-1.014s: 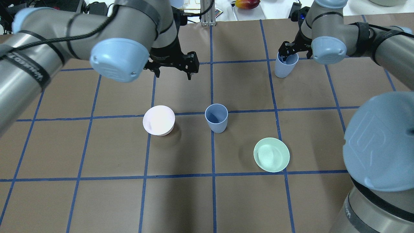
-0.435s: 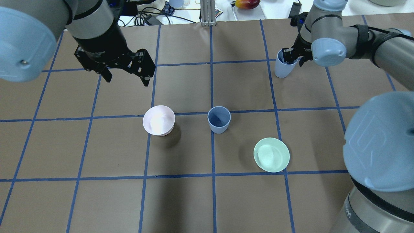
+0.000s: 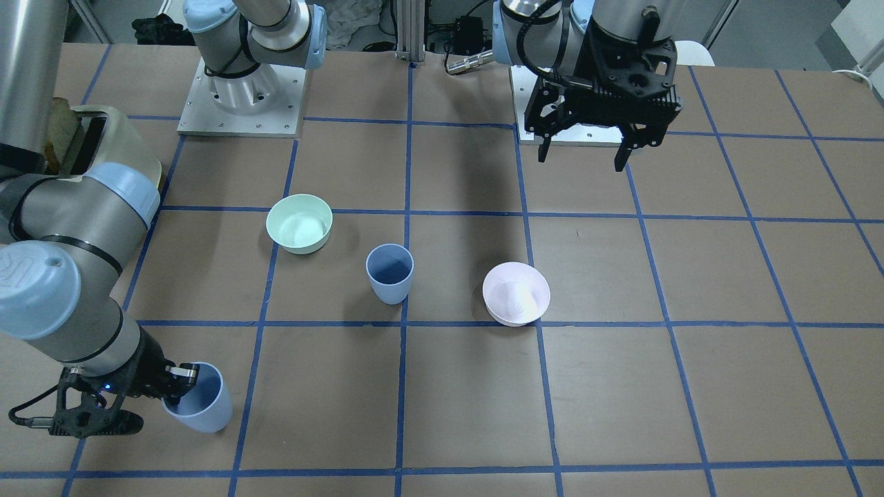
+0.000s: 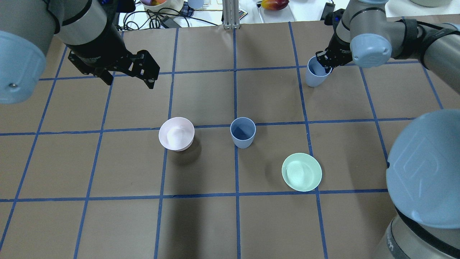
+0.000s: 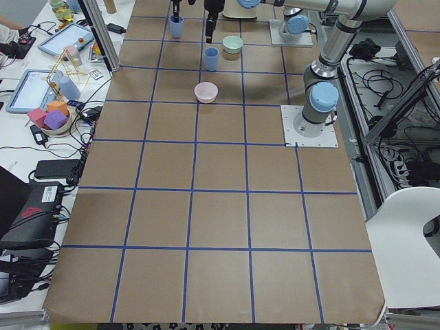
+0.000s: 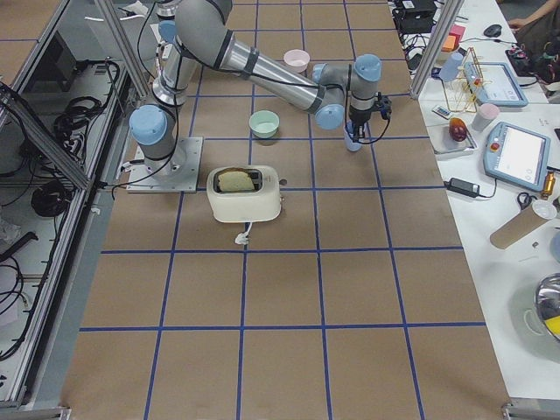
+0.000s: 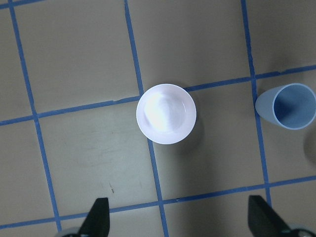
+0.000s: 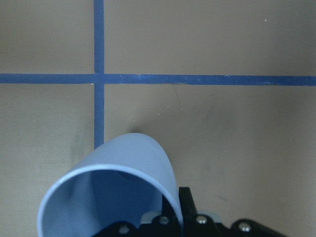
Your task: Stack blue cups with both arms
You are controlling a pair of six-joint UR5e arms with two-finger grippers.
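My right pincer (image 4: 324, 62) is clenched on the rim of one blue cup (image 4: 314, 76), one finger inside the mouth and one outside. This held cup is close to the table's (image 4: 201, 223) far edge, opposite my base. It leans off upright. Whether its base touches the table I cannot tell.

The coming move turns on the other blue cup (image 4: 243, 133). It stands upright, mouth open to the ceiling, midway between the near and far edges. From my right pincer it lies back toward my base edge and off to my left. I judge that the held cup must travel that way, come upright over that mouth, then go straight down along the standing cup's axis.

My left pincer (image 4: 129, 81) hangs released and empty, fingers spread wide, high above the table. In its wrist view the standing cup sits off to one side, the pink bowl (image 4: 176, 133) nearly straight below. It holds nothing, and I judge it free to steady the standing cup.

The count: two blue cups, two bowls (the pink bowl, one green bowl (image 4: 301, 172)), two pincers.
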